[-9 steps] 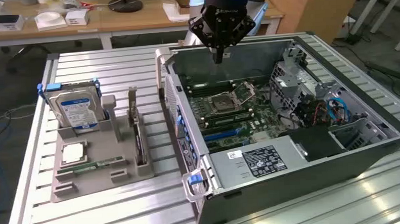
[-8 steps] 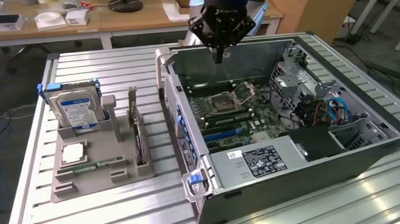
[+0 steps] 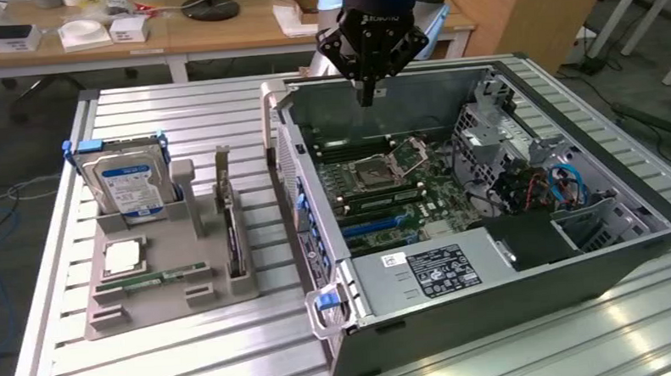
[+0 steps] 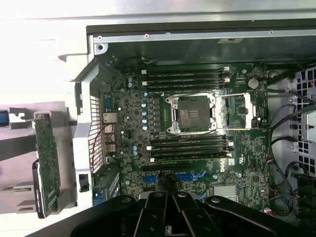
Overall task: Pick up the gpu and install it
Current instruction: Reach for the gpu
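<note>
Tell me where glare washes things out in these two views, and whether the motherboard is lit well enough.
Wrist view: the table beside the computer case is blown out white, yet the motherboard is evenly lit. Exterior view: soft reflections streak the table at the exterior view's right; the case interior is mildly shaded.
</note>
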Controlling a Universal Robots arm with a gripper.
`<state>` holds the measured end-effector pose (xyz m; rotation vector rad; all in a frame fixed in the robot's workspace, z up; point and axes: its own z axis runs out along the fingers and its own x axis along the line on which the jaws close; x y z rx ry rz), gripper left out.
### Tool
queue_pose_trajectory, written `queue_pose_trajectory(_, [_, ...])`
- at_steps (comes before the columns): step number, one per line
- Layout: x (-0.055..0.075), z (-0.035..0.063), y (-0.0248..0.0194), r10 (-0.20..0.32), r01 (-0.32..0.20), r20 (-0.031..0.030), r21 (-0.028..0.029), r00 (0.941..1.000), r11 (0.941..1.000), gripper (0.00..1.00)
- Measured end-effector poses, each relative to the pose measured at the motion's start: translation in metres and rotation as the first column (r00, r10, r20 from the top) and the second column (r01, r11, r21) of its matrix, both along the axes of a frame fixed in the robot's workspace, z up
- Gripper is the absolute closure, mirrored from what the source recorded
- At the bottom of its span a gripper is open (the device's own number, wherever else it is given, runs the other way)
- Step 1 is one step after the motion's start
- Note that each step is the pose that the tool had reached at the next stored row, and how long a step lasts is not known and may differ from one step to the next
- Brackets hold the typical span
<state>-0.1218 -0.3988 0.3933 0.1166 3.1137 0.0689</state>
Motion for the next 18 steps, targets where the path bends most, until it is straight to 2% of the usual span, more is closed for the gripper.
queue_pose_trajectory(5, [-0.001, 0.0, 0.0, 0.0, 0.0, -0.0001, -0.0001, 1.0, 1.0, 0.9])
queue_pose_trajectory(18, [-0.022, 0.0, 0.0, 0.0, 0.0, 0.0, 0.0, 1.0, 1.0, 0.9])
